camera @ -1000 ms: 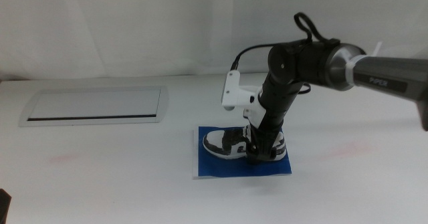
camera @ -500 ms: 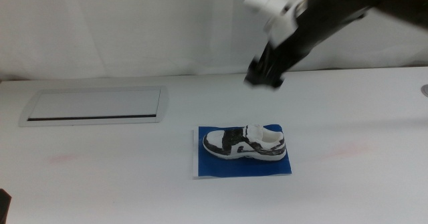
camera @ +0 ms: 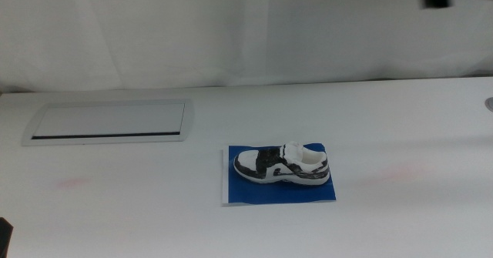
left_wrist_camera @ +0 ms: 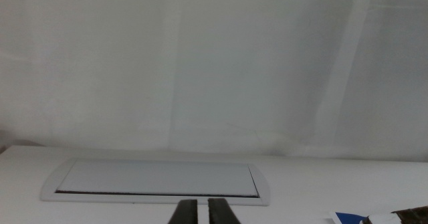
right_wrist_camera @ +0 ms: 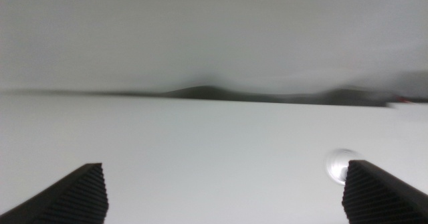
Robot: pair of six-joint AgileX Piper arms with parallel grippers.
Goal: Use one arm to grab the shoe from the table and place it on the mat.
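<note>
The shoe (camera: 281, 164) is seen lying on its sole on the mat (camera: 278, 190), toe toward 9 o'clock, mid-counter (camera: 139, 204). The right gripper (right_wrist_camera: 226, 190) is spread wide, empty; the left gripper (left_wrist_camera: 202, 212) is nearly closed, empty.

My middle camera is looking forward and down from some way off, with the table (camera: 115, 212) across the lower frame, the mat (camera: 254, 195) just right of centre and the grey-framed panel (camera: 108, 122) at mid-left. My left wrist camera sits low, nearly level with the tabletop, facing the backdrop; it shares that panel (left_wrist_camera: 157, 182) and catches a corner of the mat (left_wrist_camera: 348, 218) at its lower right. My right wrist camera gives me a blurred, low look across bare white table (right_wrist_camera: 200, 150), sharing that surface, the backdrop and the small round grey disc with the middle view.
</note>
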